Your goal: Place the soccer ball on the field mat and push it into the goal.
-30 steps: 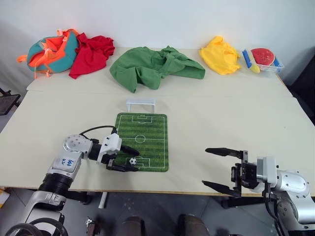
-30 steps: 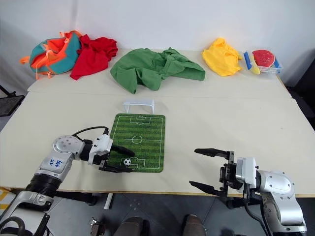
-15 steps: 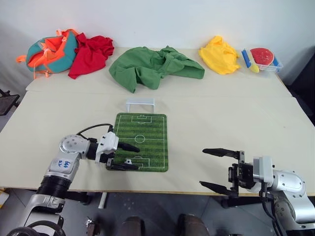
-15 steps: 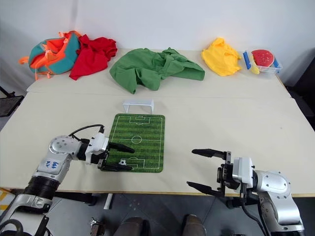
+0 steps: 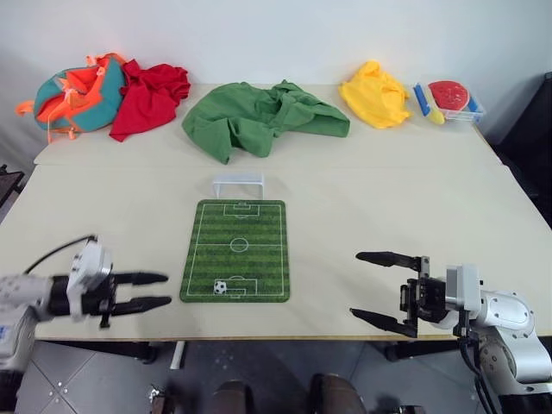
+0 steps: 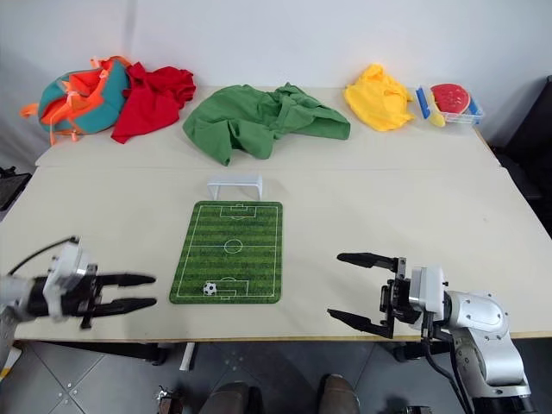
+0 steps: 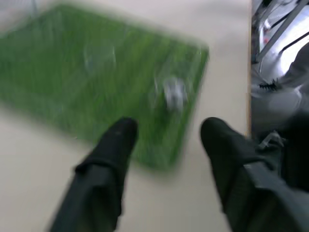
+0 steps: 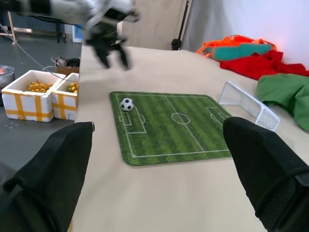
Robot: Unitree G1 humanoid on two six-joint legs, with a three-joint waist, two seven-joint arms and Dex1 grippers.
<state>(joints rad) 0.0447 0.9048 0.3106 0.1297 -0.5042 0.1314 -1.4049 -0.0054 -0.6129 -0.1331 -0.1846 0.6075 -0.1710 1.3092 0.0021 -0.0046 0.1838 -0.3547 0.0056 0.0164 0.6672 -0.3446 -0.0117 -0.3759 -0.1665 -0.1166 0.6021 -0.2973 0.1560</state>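
Across the beige tabletop (image 5: 362, 185), the soccer ball (image 5: 220, 286) is now left alone on the near end of the field mat (image 5: 235, 251), released by the left hand (image 5: 140, 291), which has been drawn away with fingers narrowed but empty, so only the push toward the goal (image 5: 238, 182) remains, while the right hand (image 5: 379, 289) is held wide and empty.

I see the soccer ball (image 5: 221, 286) on the field mat's (image 5: 250, 259) near left corner, the goal (image 5: 238, 182) just beyond its far edge.
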